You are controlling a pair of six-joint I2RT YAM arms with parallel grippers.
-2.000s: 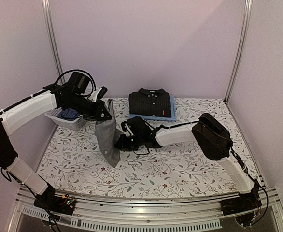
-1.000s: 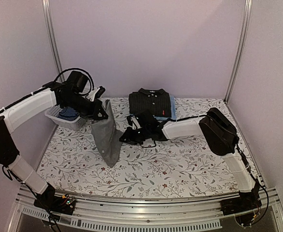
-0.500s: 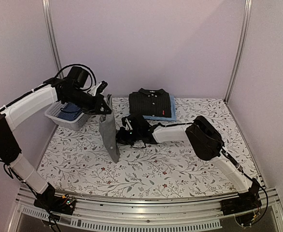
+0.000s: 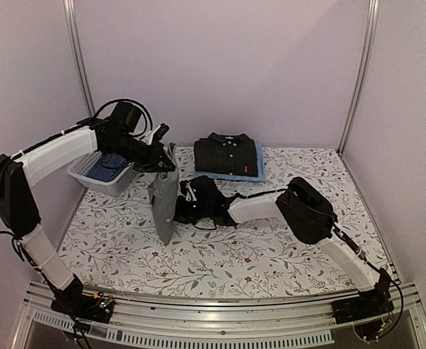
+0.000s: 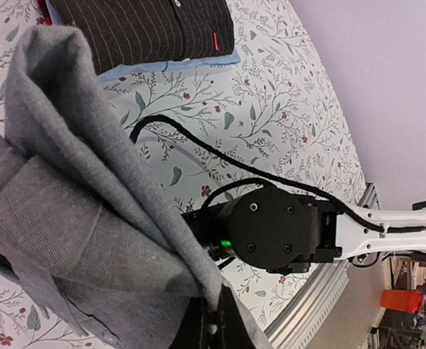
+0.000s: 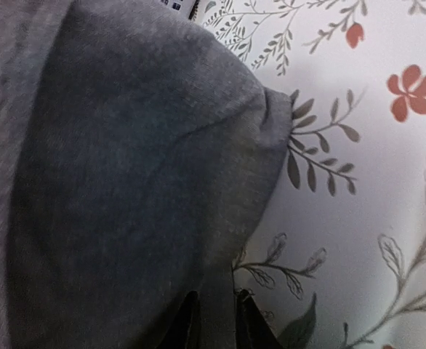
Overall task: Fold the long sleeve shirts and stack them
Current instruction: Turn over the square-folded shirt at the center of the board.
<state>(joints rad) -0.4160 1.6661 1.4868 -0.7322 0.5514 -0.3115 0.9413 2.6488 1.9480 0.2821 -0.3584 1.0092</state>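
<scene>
Grey shirt (image 4: 163, 206) hung from the left hand (image 4: 166, 161) with its long axis near vertical. I could not tell whether its lower end touched the worktop (image 4: 286, 251). The left hand was clamped on the upper edge. The right hand (image 4: 179, 211) sat low against the shirt's right side, fingers (image 6: 186, 323) narrowly open and not clamped on it. Its forearm ran low and almost level. I judged the next move to turn on the left hand letting go of the shirt. Black shirt (image 4: 227, 155) lay folded on the light blue shirt (image 4: 259, 171) behind.
</scene>
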